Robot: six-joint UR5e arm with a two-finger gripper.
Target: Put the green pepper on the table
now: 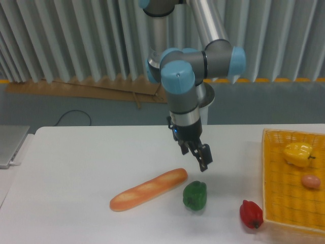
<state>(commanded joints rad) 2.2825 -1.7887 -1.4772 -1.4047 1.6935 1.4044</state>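
The green pepper (195, 195) rests on the white table (76, 168), just right of a baguette's end. It is glossy, dark green and lobed. My gripper (198, 155) hangs high above it and slightly behind, pointing down, its dark fingers (204, 155) apart and open with nothing between them. The gripper does not touch the pepper.
A baguette (149, 189) lies diagonally left of the green pepper. A red pepper (251, 214) sits beside the yellow woven basket (277, 203) at the right edge. Inside the basket are a yellow pepper (298, 152) and an egg-like thing (311, 181). A grey object (10, 145) lies at the far left.
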